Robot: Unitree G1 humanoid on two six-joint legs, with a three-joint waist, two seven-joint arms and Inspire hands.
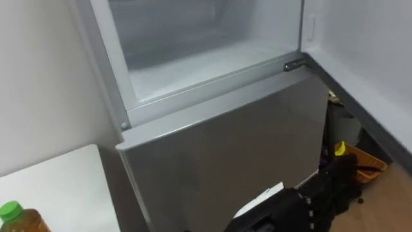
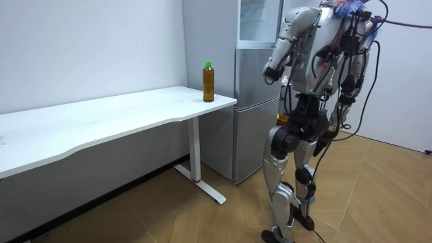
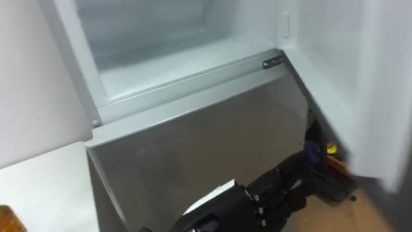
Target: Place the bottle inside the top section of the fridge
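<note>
One hand in view: the left hand (image 1: 293, 206) is held out roughly level at the bottom centre of the eye view, just in front of the lower fridge door (image 1: 225, 148). It is carrying no bottle, and I cannot tell how far its fingers are curling.
Bottle: the green-capped bottle of amber drink (image 2: 208, 82) is standing upright on the corner of the white desk (image 2: 121, 115) nearest the fridge. It is showing in the eye view's lower left corner, well apart from the hand.
Reason for the layout: by my reading, the pick-up is not yet beginning. The bottle is waiting where a turn toward the frame's left is likely going to bring it within reach.
Upper fridge: the upper compartment (image 1: 193, 64) is standing open across the top of the eye view, ready to take the bottle. Its door (image 1: 367, 64) is standing out at the upper right, past the hinge (image 1: 294, 65).
Surface: the desk top is lying flat and smooth under the bottle, giving it a steady footing.
Room: the robot is standing close before the grey fridge at the room view's right, between white walls (image 2: 88, 47) and on a wooden floor (image 2: 202, 223). Something orange (image 1: 367, 161) is lying low at the eye view's right edge.
</note>
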